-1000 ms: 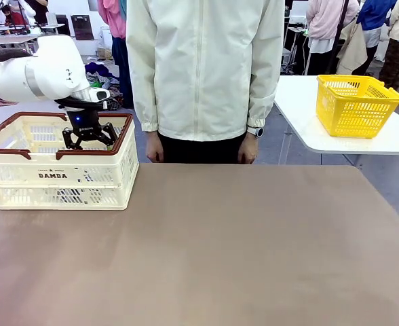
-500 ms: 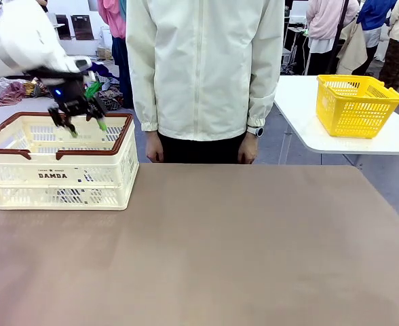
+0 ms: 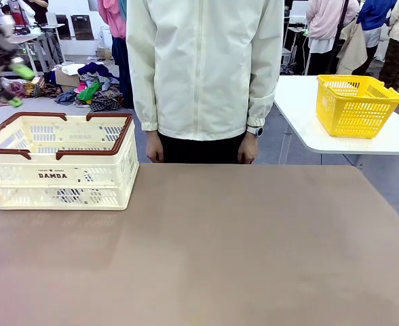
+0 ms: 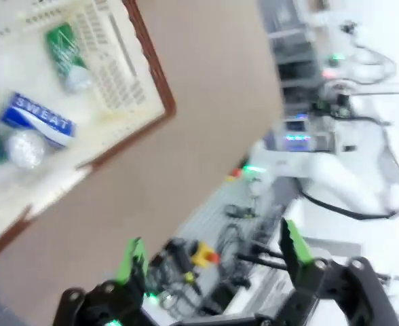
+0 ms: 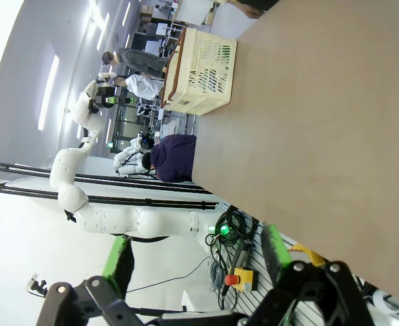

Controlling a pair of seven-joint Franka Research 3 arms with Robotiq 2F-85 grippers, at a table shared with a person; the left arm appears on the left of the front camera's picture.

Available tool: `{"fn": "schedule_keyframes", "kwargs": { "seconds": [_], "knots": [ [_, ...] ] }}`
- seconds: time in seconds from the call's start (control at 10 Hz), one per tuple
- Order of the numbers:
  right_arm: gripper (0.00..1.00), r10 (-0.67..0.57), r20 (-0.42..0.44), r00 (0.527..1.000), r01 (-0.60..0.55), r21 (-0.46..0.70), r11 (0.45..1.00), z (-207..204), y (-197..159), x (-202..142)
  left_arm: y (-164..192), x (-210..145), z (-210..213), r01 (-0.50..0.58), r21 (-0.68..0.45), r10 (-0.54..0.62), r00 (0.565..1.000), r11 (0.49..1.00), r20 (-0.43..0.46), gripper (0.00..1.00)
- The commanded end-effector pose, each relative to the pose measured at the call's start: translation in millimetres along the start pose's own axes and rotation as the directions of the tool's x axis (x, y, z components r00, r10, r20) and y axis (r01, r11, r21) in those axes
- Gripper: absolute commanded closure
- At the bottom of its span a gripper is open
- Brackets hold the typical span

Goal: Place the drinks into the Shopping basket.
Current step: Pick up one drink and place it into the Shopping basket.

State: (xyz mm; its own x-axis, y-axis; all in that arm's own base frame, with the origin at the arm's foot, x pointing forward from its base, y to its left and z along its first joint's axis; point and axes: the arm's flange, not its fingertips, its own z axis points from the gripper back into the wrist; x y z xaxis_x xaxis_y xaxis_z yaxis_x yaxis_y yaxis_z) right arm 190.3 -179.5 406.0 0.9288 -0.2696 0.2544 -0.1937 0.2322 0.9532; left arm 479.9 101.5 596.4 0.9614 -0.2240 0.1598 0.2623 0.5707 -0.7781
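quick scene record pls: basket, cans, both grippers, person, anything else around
Shopping basket: cream-white, brown rim, on the table's far-left part in the front view
green can: lying inside the basket, left wrist view
blue can: lying inside the basket, beside the green one
left gripper: open, empty, raised off to the side of the basket
right gripper: open, empty, off the table edge
person: standing at the far side, arms down, hands at the table edge
yellow basket: on a separate white table, far right
table: brown top
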Motion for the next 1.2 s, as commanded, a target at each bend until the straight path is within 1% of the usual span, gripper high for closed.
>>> {"fn": "schedule_keyframes", "kwargs": {
  "seconds": [0.0, 0.1, 0.2, 0.3, 0.4, 0.5, 1.1],
  "knots": [
    [0.0, -0.003, 0.013, 1.0, 0.003, 0.013, 1.0, 0.5, 5.6, 3.3, 82.3, -14.6, 15.0, -0.141, -0.263, 0.166, 0.983, 0.954, 0.074, 0.0],
    [0.0, -0.003, 0.013, 1.0, 0.003, 0.013, 1.0, 0.5, 5.6, 3.3, 112.7, -33.5, 21.3, -0.198, -0.354, 0.271, 0.948, 0.914, 0.17, 0.0],
    [0.0, -0.003, 0.013, 1.0, 0.003, 0.013, 1.0, 0.5, 5.6, 3.3, 134.7, -49.1, 26.8, -0.228, -0.42, 0.351, 0.905, 0.878, 0.241, 0.0],
    [0.0, -0.003, 0.013, 1.0, 0.003, 0.013, 1.0, 0.5, 5.6, 3.3, 142.7, -54.2, 34.0, -0.192, -0.471, 0.356, 0.889, 0.861, 0.289, 0.0],
    [0.0, -0.003, 0.013, 1.0, 0.003, 0.013, 1.0, 0.5, 5.6, 3.3, 146.3, -48.4, 39.0, -0.182, -0.497, 0.364, 0.883, 0.848, 0.297, 0.0],
    [0.0, -0.003, 0.013, 1.0, 0.003, 0.013, 1.0, 0.5, 5.6, 3.3, 166.1, -65.7, 35.4, -0.233, -0.412, 0.338, 0.919, 0.881, 0.204, 0.0],
    [0.0, -0.003, 0.013, 1.0, 0.003, 0.013, 1.0, 0.5, 5.6, 3.3, 166.1, -65.7, 35.4, -0.233, -0.412, 0.338, 0.919, 0.881, 0.204, 0.0]
  ]
}}
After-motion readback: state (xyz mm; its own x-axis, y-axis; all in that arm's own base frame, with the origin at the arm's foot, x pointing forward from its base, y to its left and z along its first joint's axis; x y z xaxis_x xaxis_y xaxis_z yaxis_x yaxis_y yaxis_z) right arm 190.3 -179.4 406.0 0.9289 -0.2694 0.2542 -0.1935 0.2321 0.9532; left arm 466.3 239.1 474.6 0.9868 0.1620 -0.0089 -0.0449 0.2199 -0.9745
